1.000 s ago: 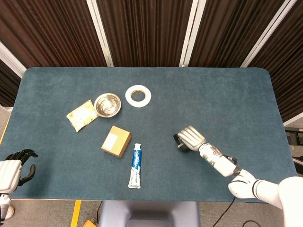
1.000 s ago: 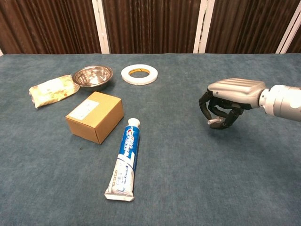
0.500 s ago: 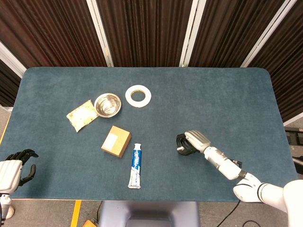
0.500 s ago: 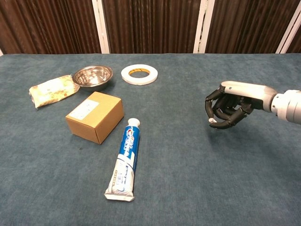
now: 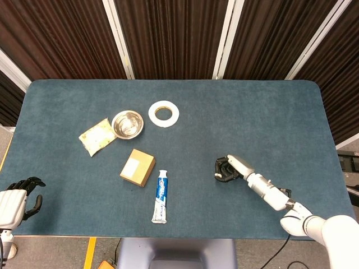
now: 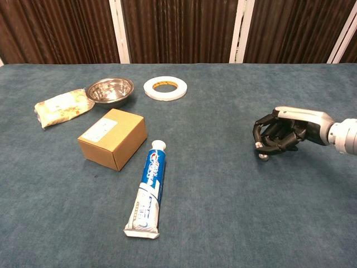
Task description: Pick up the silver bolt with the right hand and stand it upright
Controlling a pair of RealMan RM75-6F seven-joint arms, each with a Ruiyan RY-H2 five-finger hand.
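Table (image 5: 280, 112) is blue carpet-like cloth with clutter on the left half: cardboard box (image 6: 112, 138), toothpaste tube (image 6: 148, 190), steel bowl (image 6: 110, 90), tape roll (image 6: 165, 87), snack packet (image 6: 62, 106). Right hand (image 6: 284, 133) sits low at the right side, fingers curled around the silver bolt (image 6: 262, 156), whose lower end pokes out below and looks to touch or nearly touch the table. Pickup looks done; the bolt seems roughly vertical, though the fingers hide too much to be sure. Left to do, as I judge: seat it upright and let go. Left hand (image 5: 14, 199) idles off the near-left table edge, fingers loosely apart, holding nothing.
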